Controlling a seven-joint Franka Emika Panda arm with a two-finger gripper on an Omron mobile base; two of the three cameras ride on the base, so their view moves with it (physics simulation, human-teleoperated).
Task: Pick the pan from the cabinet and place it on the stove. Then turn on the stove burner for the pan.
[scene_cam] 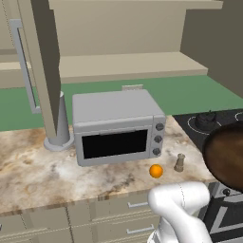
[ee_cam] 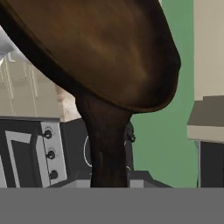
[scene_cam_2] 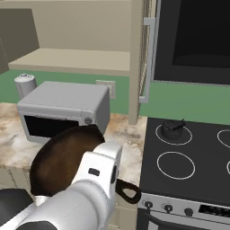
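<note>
Surface (scene_cam: pixel 42 175): mottled stone, carrying microwave (scene_cam: pixel 118 126), orange (scene_cam: pixel 155 171), shaker (scene_cam: pixel 180 163).
Wall (scene_cam_2: pixel 188 101): green.
Stove (scene_cam_2: pixel 197 179): small pot (scene_cam_2: pixel 173 128) on back ring.
Pan (scene_cam_2: pixel 63 159): airborne above the surface's edge.
Claw: gripping the pan's handle.

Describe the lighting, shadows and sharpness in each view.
Left base view: flat, even light, soft blur, the microwave casting no visible shadow. Right base view: the same flat light, no glare on the stove. Hand view: the pan looms close and smeared, its handle running down to the frame's bottom.
</note>
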